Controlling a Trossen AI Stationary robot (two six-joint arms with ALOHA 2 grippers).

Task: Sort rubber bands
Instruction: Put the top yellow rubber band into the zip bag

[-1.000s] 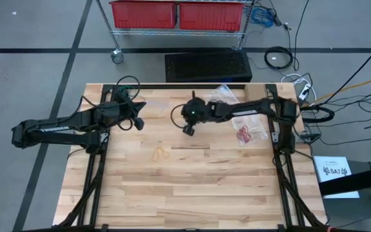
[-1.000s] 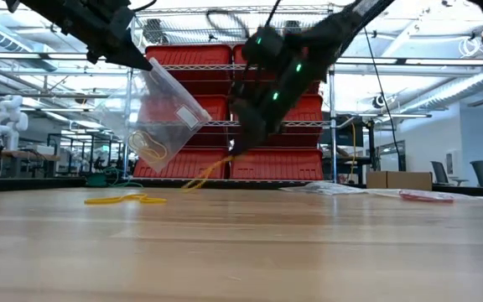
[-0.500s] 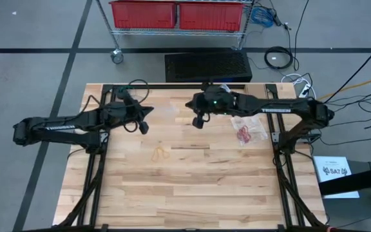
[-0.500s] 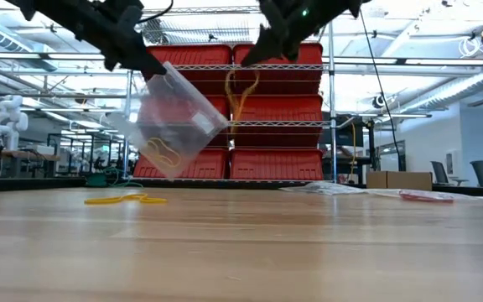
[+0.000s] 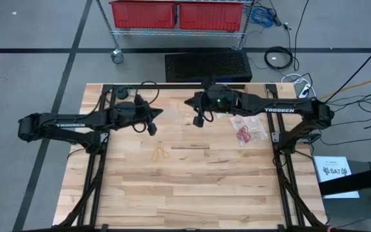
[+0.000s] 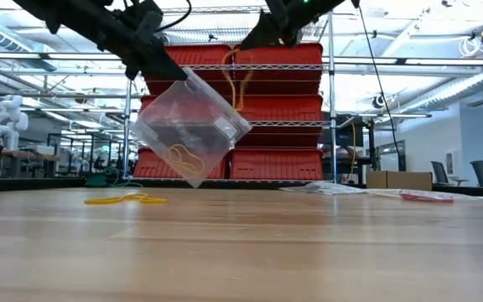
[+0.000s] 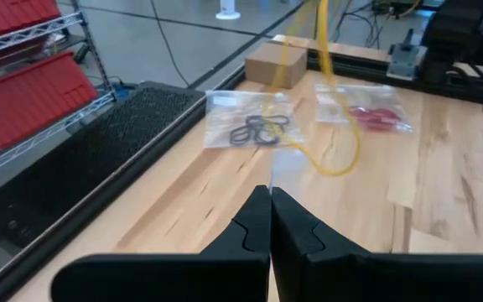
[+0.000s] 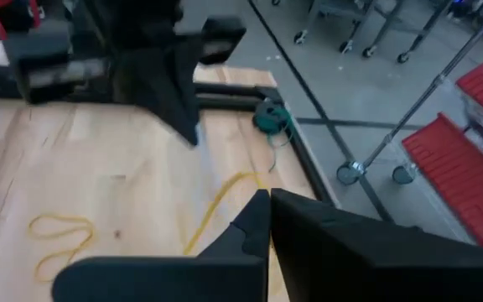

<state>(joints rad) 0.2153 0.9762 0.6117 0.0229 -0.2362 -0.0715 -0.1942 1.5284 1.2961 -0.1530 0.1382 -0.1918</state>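
Left gripper (image 6: 173, 71) clamped on clear bag (image 6: 193, 126), tan bands (image 6: 183, 158) inside, bag hanging below fingers. Right gripper (image 6: 254, 42) pinching tan band (image 6: 240, 80), dangling beneath, just beside bag. More tan bands (image 5: 160, 153) on table (image 5: 192, 187), well below both.

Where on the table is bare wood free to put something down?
The near half of the table, below the loose yellow rubber bands, is bare. It is crowded at the far edge: the left gripper holds a clear bag, the right gripper dangles a yellow band, and bags of red and black bands lie there.

Bright, even light (right wrist view blurred).
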